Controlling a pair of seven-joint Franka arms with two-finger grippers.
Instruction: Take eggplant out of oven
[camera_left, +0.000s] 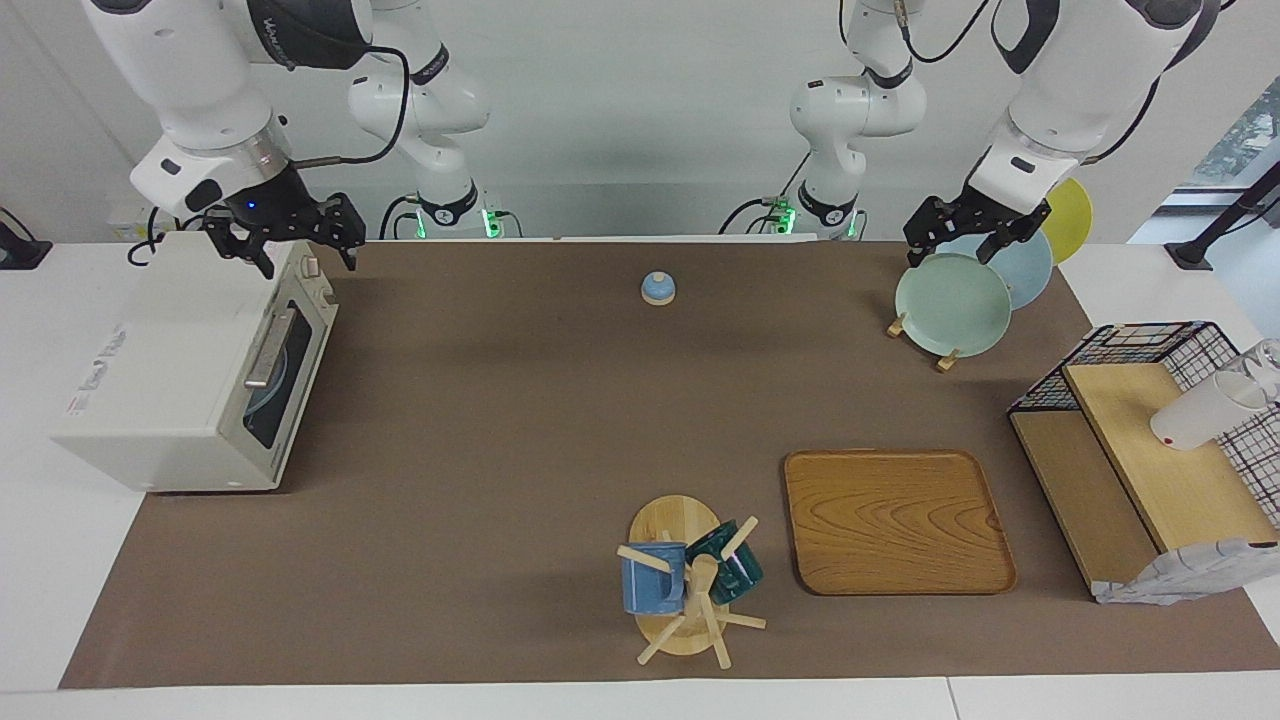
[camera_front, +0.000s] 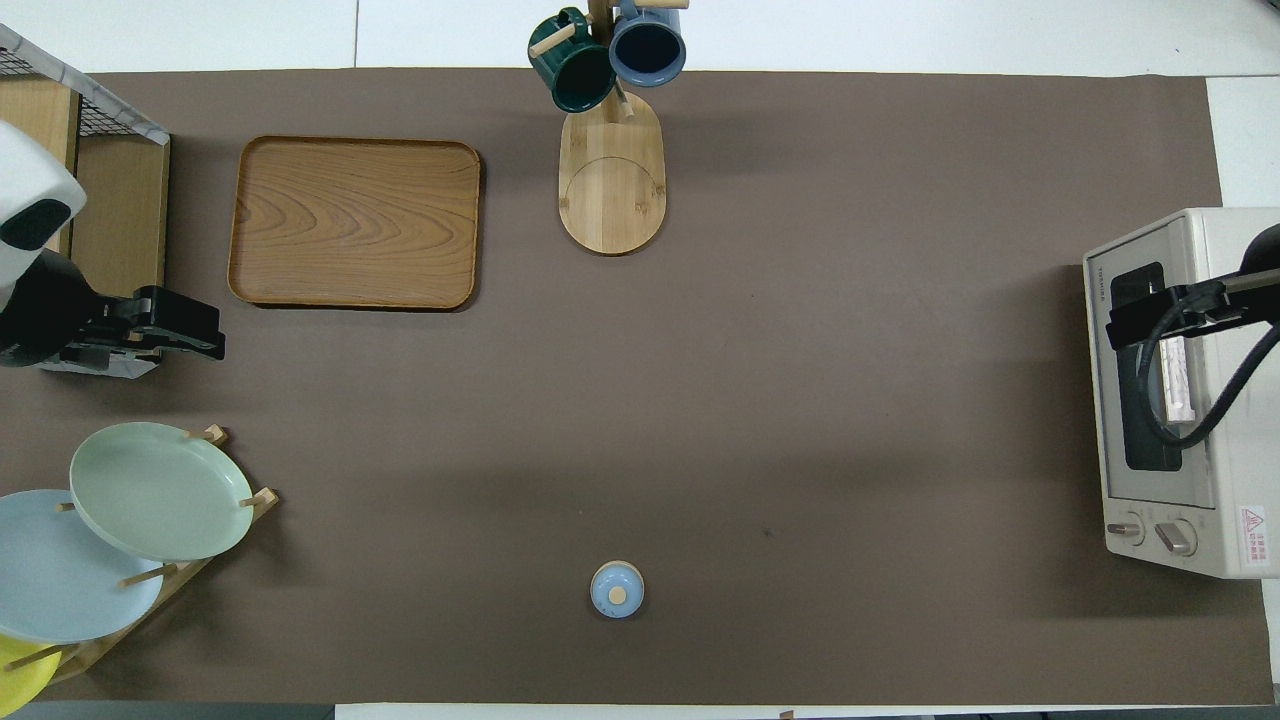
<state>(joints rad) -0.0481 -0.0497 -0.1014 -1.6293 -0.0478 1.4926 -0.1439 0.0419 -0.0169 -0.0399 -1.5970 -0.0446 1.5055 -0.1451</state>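
Oven (camera_left: 190, 370): a boxy off-white toaster oven with a dark glass door and a silver bar handle (camera_left: 268, 348), standing on the counter (camera_left: 500, 400) at the right arm's end. Its door is closed and faces the middle of the counter; two knobs (camera_front: 1150, 532) sit on the front panel at the end nearer to the robots. Through the glass a pale round shape shows faintly (what it is cannot be told). The eggplant is not visible in either view.

Right claw (camera_left: 290, 245): hangs over the oven's top edge toward the end farther from the robots, just above the door, fingers spread and holding nothing. In the overhead view it covers part of the door's glass.

Left claw (camera_left: 965, 235): hangs between the shelf and the plate rack (camera_left: 920, 340) at the left arm's end, fingers spread and empty, well apart from the oven.

Other items: pale green plate (camera_left: 952, 304), light blue plate (camera_left: 1025, 265) and yellow plate (camera_left: 1070, 215) standing in the rack; a small blue lid (camera_left: 657, 288) near the robots at mid-counter; a wooden tray (camera_left: 895, 520) and a mug tree (camera_left: 685, 580) with a blue mug (camera_left: 652, 580) and a dark green mug (camera_left: 730, 570), both farther from the robots; a wire-and-wood shelf (camera_left: 1150, 450) at the left arm's end.
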